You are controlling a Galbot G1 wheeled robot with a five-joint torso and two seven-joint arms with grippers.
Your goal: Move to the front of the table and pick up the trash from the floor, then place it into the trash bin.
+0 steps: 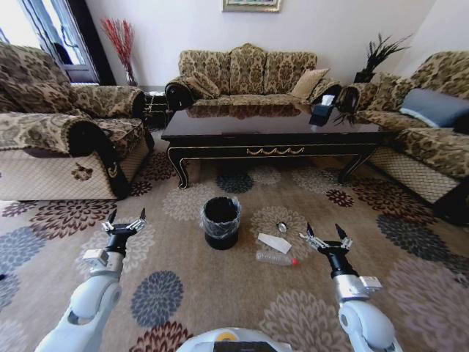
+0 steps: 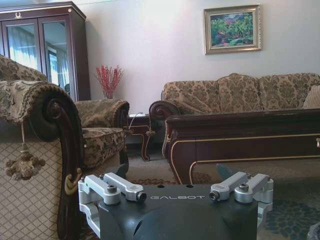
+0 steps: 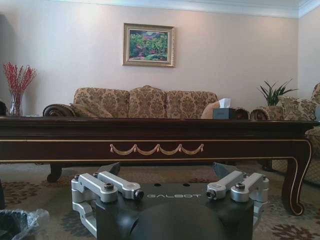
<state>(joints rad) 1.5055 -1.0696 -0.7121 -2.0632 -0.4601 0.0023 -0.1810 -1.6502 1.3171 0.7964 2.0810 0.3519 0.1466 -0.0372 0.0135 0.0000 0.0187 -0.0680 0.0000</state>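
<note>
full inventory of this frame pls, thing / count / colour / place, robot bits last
table: 1, near-black with gold trim, centre, ahead of the litter
trash bin: 1, black, clear liner, on the carpet before the table
bottle: 1, clear with red cap, lying right of the bin
white flat piece: 1, between bin and bottle
small round item: 1, beyond the white piece
floor: beige carpet, flower medallions
sofas: 3, patterned brown, left, back, right
tissue box: 1, dark, table's right end
painting: 1, back wall
left gripper: open, low left
right gripper: open, low right, near the bottle
</note>
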